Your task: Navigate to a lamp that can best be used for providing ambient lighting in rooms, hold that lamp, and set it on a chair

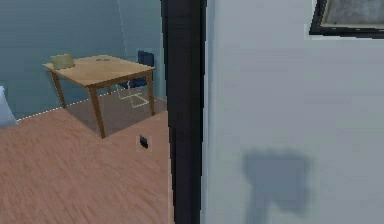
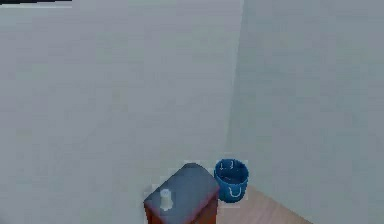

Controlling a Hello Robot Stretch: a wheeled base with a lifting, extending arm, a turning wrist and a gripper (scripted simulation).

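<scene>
Plainly, I am in the first step, the hunt for the lamp, and where that lamp stands I cannot tell yet. The gripper's state I cannot tell either.

Ahead, a dark door frame (image 1: 185,110) splits the forward view. To its right is a pale wall (image 1: 290,100), close by, with a framed picture (image 1: 350,18) high up. To its left a room opens with a wooden floor (image 1: 60,180) and a wooden table (image 1: 100,72). A blue chair (image 1: 146,60) stands behind the table, a likely place for the set-down later. A small pale thing (image 1: 63,61) sits on the tabletop at its far corner, too small for me to name. A small dark thing (image 1: 144,142) lies on the floor near the frame.

The arm side view shows a white corner with a blue bucket (image 2: 231,180) on the floor. Just beside the bucket is a reddish-brown box (image 2: 182,198) with a small white thing (image 2: 165,198) on top — none of it reads as a lamp.

Next, I judge, the base must swing toward the forward view's left and drive through the opening. It needs to keep wide of the frame — the wall is close on that side. Once inside I would look round the room for the lamp.
</scene>
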